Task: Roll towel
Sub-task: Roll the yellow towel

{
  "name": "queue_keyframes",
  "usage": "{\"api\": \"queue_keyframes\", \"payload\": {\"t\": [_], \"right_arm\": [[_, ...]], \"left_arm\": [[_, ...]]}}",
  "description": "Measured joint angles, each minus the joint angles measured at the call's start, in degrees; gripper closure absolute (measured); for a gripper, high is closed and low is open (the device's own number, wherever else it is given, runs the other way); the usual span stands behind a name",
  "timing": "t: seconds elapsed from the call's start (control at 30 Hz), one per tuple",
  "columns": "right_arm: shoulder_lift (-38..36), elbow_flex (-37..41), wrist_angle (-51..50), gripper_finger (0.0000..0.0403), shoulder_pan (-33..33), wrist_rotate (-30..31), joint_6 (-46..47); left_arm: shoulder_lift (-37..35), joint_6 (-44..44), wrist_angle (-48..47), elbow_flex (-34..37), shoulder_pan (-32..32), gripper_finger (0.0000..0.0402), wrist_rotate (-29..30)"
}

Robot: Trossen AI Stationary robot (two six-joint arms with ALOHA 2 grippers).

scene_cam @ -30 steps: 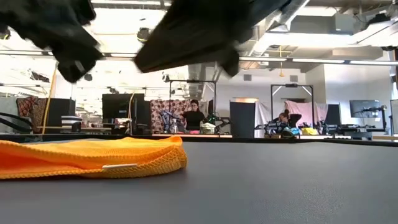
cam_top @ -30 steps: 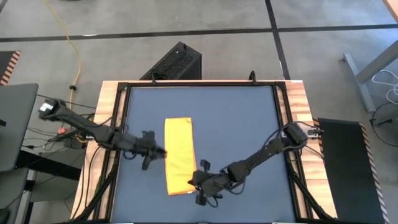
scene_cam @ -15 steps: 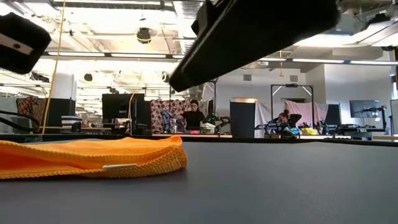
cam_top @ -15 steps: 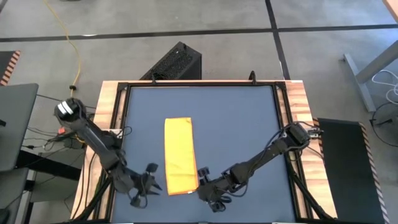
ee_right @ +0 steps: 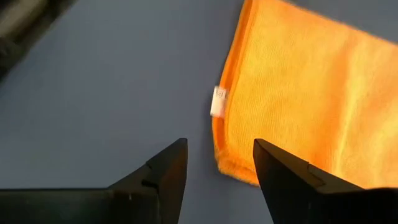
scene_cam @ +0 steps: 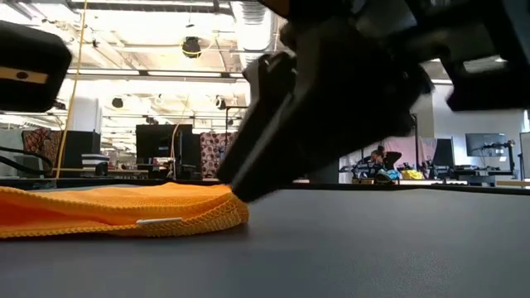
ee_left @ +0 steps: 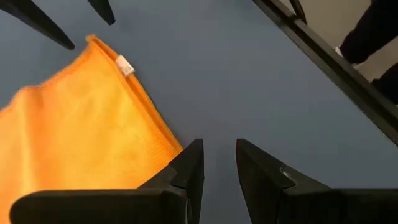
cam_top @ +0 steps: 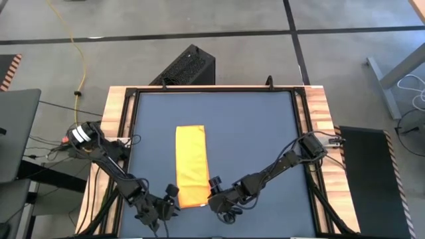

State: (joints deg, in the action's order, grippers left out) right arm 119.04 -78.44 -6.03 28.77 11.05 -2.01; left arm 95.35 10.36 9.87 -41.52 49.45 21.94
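The towel (cam_top: 190, 166) lies flat on the dark blue table as a narrow yellow-orange strip running from far to near. A white tag (ee_right: 218, 101) sits on its edge. My left gripper (cam_top: 171, 194) stands open at the towel's near left corner (ee_left: 168, 140), slanting down, with nothing between its fingers (ee_left: 219, 162). My right gripper (cam_top: 214, 189) is open at the near right corner. In its wrist view that corner (ee_right: 233, 168) shows in the gap between the fingers (ee_right: 219, 155). In the low view the towel (scene_cam: 124, 211) lies to the left, with the right arm (scene_cam: 331, 108) dark and close in front.
A black frame rail (cam_top: 302, 133) and wooden edges (cam_top: 322, 113) border the table. A black box (cam_top: 186, 66) stands on the floor beyond the far edge. Bare table surface (cam_top: 259, 139) lies to the right of the towel. People sit at desks far back in the room.
My left gripper has swung from beside the middle of the towel's left edge toward the table's near edge, sinking and rolling, and now stands at the near left corner. My right gripper has rolled and sunk a little at the near right corner. The towel has stayed flat.
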Motion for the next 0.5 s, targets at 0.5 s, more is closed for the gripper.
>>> {"api": "queue_keyframes", "payload": {"t": [0.5], "right_arm": [[0.3,0.0,1.1,0.0195,-0.8,-0.7,-2.1]], "left_arm": [[0.0,-3.2,-4.7,0.0,-1.7,0.0209,-1.3]]}}
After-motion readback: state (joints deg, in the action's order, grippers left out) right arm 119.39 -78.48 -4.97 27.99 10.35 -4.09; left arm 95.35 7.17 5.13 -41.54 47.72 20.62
